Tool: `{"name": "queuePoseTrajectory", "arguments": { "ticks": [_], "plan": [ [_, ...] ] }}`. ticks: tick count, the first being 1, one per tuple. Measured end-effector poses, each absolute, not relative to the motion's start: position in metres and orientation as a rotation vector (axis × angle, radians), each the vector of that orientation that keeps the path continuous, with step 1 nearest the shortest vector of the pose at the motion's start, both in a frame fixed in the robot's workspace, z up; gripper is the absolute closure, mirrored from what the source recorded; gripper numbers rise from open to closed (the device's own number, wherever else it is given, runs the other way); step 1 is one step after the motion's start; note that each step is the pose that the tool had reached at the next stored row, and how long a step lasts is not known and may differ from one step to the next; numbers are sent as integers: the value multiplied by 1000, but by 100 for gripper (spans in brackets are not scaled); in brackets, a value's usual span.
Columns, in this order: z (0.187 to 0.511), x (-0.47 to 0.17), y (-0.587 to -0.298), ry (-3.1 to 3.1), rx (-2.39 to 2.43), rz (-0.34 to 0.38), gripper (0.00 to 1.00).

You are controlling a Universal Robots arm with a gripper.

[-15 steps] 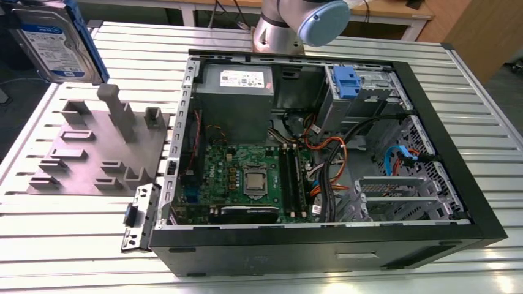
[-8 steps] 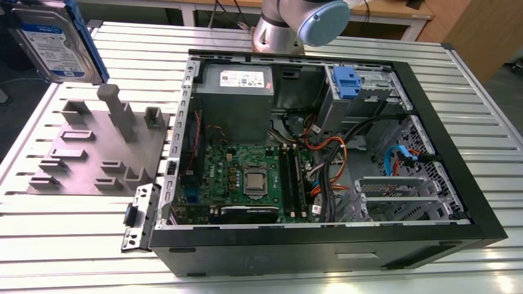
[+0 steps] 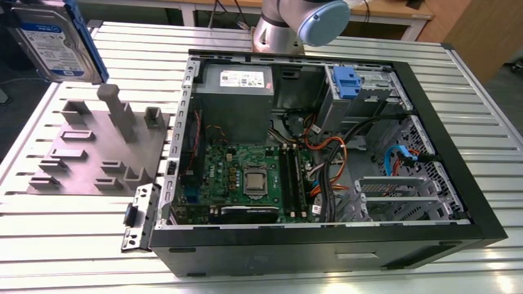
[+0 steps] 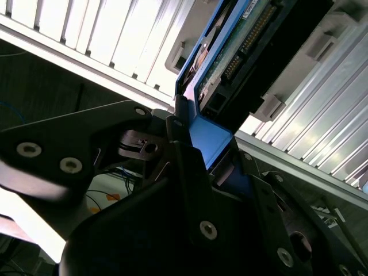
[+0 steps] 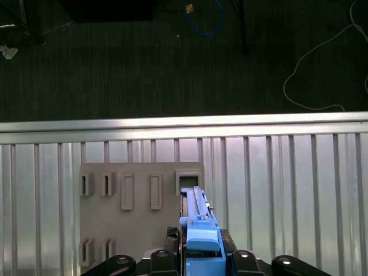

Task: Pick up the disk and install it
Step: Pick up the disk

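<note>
In the exterior view the disk (image 3: 56, 43) hangs label-out above the table's (image 3: 457, 92) far corner on the exterior view's left, clear of the surface. Its upper end is cut off by the picture's edge. That view also takes in the open case (image 3: 327, 245) in the table's middle, the grey slotted plate (image 3: 90, 153) lying just beside the case on the exterior view's left, and a joint of the arm (image 3: 282, 27) behind the case.

The second wrist view gives the grip. The gripper (image 4: 207, 144) is clamped on the disk's blue frame, with black fingers (image 4: 187, 167) pressed against it on either side. The disk's connector end shows here, but its label is turned away.

The first wrist view looks along the disk's thin edge down onto the plate (image 5: 132, 224), with the disk over a square slot near the plate's edge. Beyond the table's edge is dark floor (image 5: 144, 57) with loose cables (image 5: 322, 69). The gripper's lower parts are cut off there.
</note>
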State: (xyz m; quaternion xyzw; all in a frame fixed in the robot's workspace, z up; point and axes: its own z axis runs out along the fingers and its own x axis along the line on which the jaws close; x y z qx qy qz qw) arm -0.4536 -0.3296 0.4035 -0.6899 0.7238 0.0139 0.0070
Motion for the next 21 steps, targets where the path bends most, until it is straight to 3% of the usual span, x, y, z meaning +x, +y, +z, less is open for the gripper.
{"name": "queuePoseTrajectory", "arguments": {
  "ticks": [21],
  "plan": [
    [414, -454, -330, 2264, -2158, 43, 64]
  ]
}}
